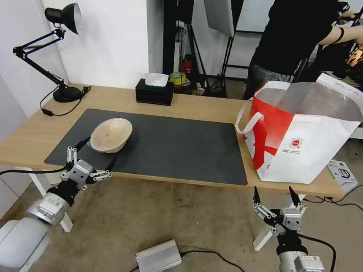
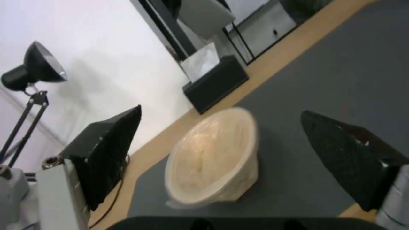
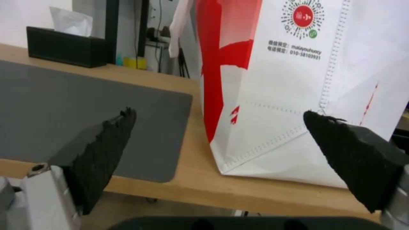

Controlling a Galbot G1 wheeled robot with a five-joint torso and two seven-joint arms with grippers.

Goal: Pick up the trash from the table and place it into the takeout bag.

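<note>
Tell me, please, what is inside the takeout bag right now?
Through the open top of the takeout bag, the head view shows silver foil lining on its inner walls. The bag's front wall covers the lower interior, so I cannot tell whether any trash lies inside.

One beige pulp bowl (image 1: 111,135) lies on the one dark grey mat (image 1: 180,146), just ahead of the left gripper's (image 1: 93,155) two spread fingers (image 2: 111,150) and between their lines. One white and red takeout bag (image 1: 304,136) stands on the one table (image 1: 33,133), ahead of the right gripper's (image 1: 276,194) two spread fingers (image 3: 102,156). There is one black tissue box (image 1: 154,91) and one black desk lamp (image 1: 59,36), both far beyond the fingertips. Two grippers, four fingers in all.
</note>
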